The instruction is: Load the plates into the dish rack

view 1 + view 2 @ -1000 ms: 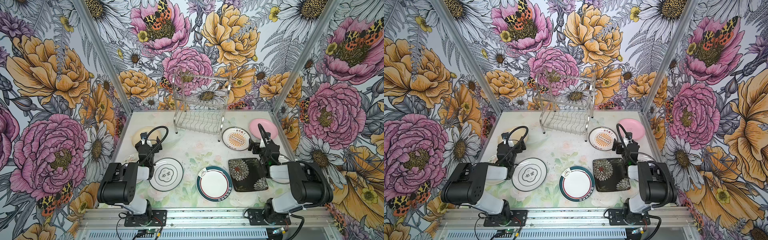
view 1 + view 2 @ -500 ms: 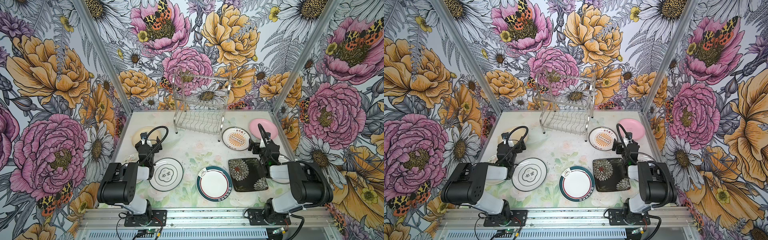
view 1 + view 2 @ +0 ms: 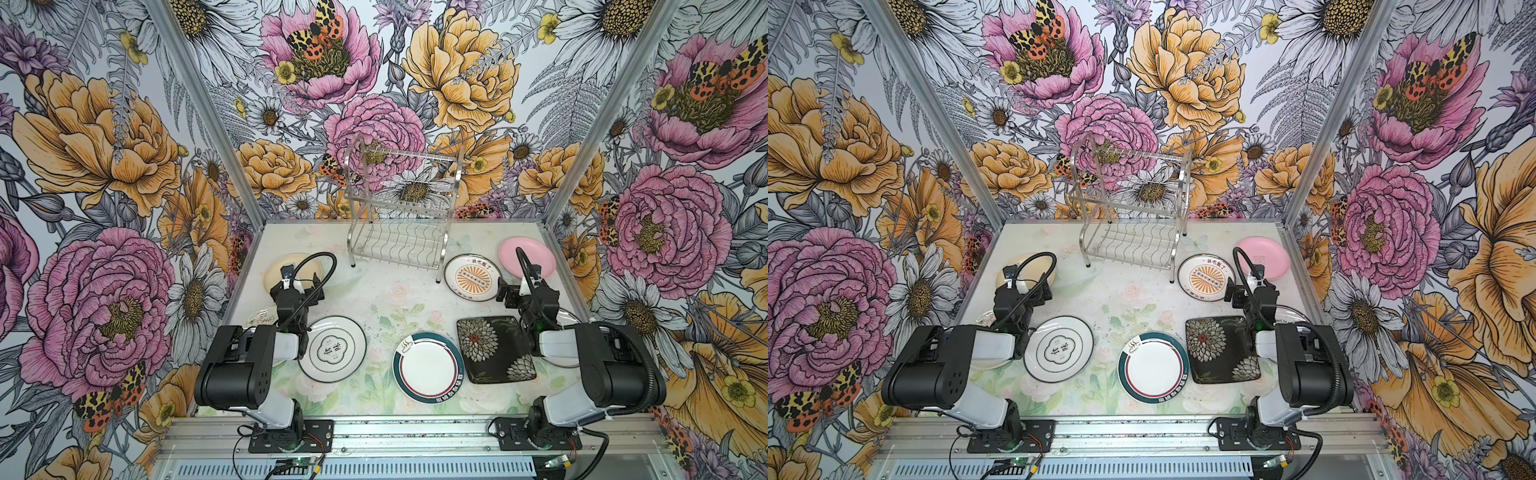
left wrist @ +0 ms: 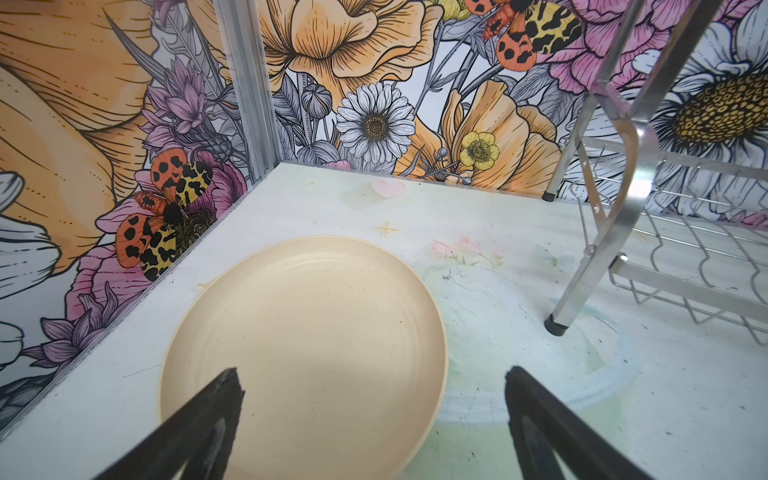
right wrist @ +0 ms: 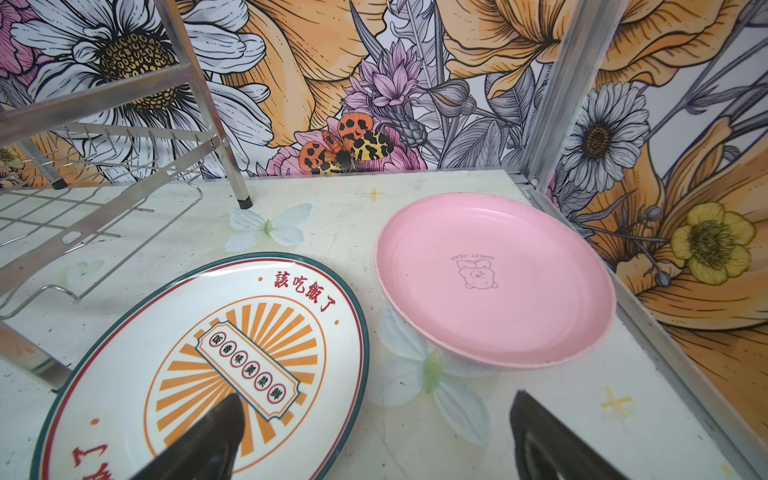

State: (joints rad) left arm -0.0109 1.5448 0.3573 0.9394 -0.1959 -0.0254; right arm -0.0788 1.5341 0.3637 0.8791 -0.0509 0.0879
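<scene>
Where the cream plate (image 4: 303,324) lies, the left gripper (image 4: 372,372) hovers, jaws wide. The right gripper (image 5: 376,399) gapes wide over the sunburst plate's (image 5: 166,332) edge.

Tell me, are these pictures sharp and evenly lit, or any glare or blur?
In both top views light is even, everything sharp. In the left wrist view glare whitens the arched frame of the shiny steel wire dish rack. In the right wrist view the pink round plate casts a soft shadow and the rack's nearest leg blurs.
</scene>
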